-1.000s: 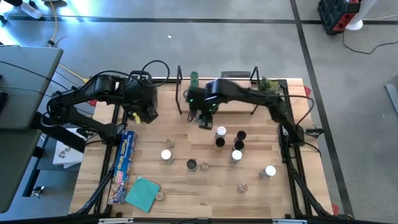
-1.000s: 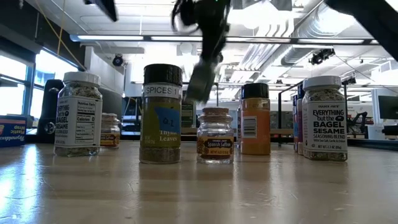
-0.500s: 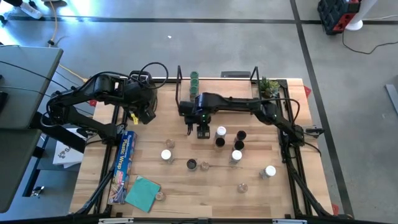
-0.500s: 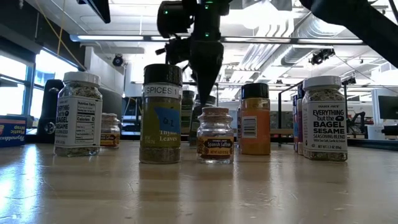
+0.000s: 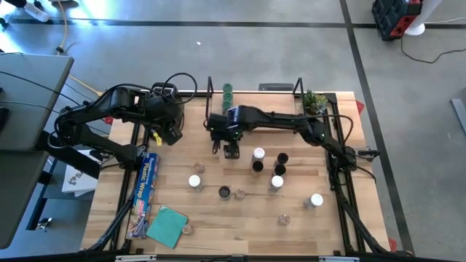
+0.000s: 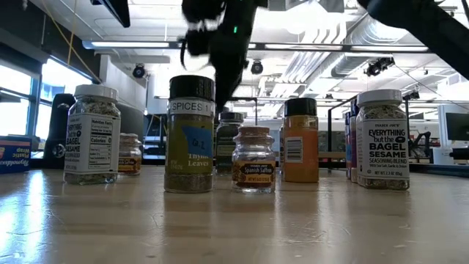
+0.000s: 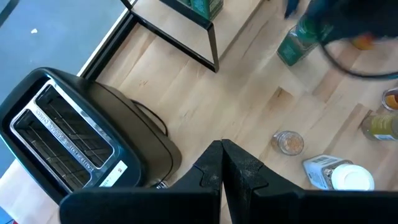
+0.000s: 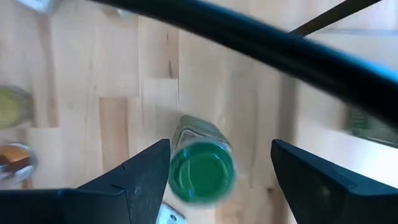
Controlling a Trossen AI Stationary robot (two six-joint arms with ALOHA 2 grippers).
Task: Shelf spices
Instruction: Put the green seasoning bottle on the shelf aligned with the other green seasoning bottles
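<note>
Right now right gripper [image 8: 214,180] hangs over a green-topped jar [image 8: 201,168], fingers spread clear of it, jar upright, shelf [image 5: 255,109] just beyond; left gripper [image 7: 222,163] clenched empty by toaster [image 7: 74,146].

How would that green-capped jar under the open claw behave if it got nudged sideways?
The green-capped jar stands upright, taller than it is wide, so a push near its cap would probably tip it. Once down, its squarish body would likely lie flat on the smooth wooden table. Its see-through sides suggest glass, perhaps slippery.

Green-top jar [image 8: 200,168] upright nr shelf [image 5: 251,102] front, other spice jars [image 5: 277,169] scattered mid-table
</note>
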